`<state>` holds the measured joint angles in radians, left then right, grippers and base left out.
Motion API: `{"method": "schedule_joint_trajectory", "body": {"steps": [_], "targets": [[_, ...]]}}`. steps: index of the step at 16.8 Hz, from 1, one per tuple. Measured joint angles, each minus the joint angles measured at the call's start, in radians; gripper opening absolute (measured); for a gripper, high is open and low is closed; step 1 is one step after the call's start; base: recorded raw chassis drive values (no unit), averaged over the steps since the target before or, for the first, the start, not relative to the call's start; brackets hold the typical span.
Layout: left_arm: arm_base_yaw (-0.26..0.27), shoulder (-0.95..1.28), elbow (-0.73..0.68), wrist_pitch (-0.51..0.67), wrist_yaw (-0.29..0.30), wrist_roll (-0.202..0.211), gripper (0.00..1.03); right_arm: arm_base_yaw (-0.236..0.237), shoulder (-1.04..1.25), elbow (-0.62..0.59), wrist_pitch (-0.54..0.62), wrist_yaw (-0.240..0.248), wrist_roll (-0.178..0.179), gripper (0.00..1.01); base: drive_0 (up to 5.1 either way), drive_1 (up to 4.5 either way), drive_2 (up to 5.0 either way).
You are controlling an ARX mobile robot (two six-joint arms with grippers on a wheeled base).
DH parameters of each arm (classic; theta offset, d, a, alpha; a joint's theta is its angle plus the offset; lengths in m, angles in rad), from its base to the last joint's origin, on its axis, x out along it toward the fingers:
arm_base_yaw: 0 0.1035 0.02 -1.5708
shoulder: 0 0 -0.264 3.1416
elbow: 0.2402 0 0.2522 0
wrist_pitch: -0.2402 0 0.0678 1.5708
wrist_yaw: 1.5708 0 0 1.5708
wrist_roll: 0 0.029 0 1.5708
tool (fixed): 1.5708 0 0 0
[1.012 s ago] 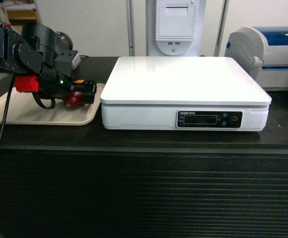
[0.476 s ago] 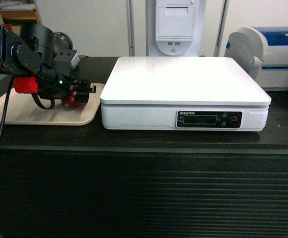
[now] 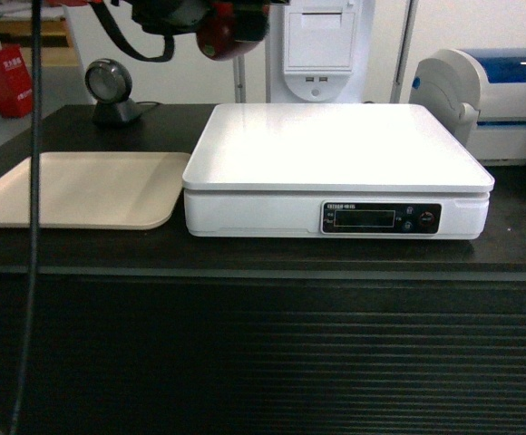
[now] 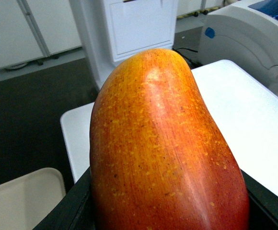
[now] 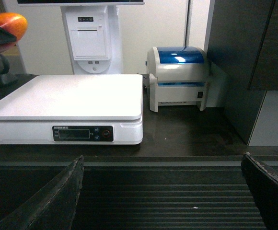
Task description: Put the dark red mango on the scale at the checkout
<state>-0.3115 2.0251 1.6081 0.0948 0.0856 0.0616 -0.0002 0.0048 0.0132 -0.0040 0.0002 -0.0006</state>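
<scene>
The dark red mango [image 4: 163,148], red shading to orange at its far end, fills the left wrist view. My left gripper [image 4: 167,215] is shut on it, with a black finger [image 4: 67,211] showing on each side. In the head view the mango [image 3: 216,29] hangs high at the top edge, above and just left of the scale's [image 3: 336,154] left rear corner. The white scale [image 4: 254,120] lies below the fruit on the dark checkout [image 3: 263,353]. My right gripper [image 5: 160,191] stands open and empty in front of the counter's ribbed panel; the mango [image 5: 7,21] shows at its view's top left.
A beige tray [image 3: 82,186] lies left of the scale. A barcode scanner [image 3: 109,86] stands behind the tray. A white receipt printer [image 3: 322,36] rises behind the scale, and a blue-lidded label printer [image 5: 177,76] sits to its right.
My left gripper has lifted the mango off the beige tray, rising high and moving right toward the scale. The tray now holds nothing.
</scene>
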Motion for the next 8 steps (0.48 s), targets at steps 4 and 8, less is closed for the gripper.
{"method": "schedule_joint_trajectory", "body": {"steps": [4, 8], "targets": [[-0.117, 0.053, 0.058, -0.064, -0.053, -0.064, 0.62, 0.0, 0.0, 0.0, 0.0, 0.0, 0.0, 0.98, 0.0, 0.0, 0.0], [-0.198, 0.175, 0.22, -0.209, -0.123, -0.192, 0.62, 0.0, 0.0, 0.0, 0.0, 0.0, 0.0, 0.98, 0.0, 0.0, 0.0]]}}
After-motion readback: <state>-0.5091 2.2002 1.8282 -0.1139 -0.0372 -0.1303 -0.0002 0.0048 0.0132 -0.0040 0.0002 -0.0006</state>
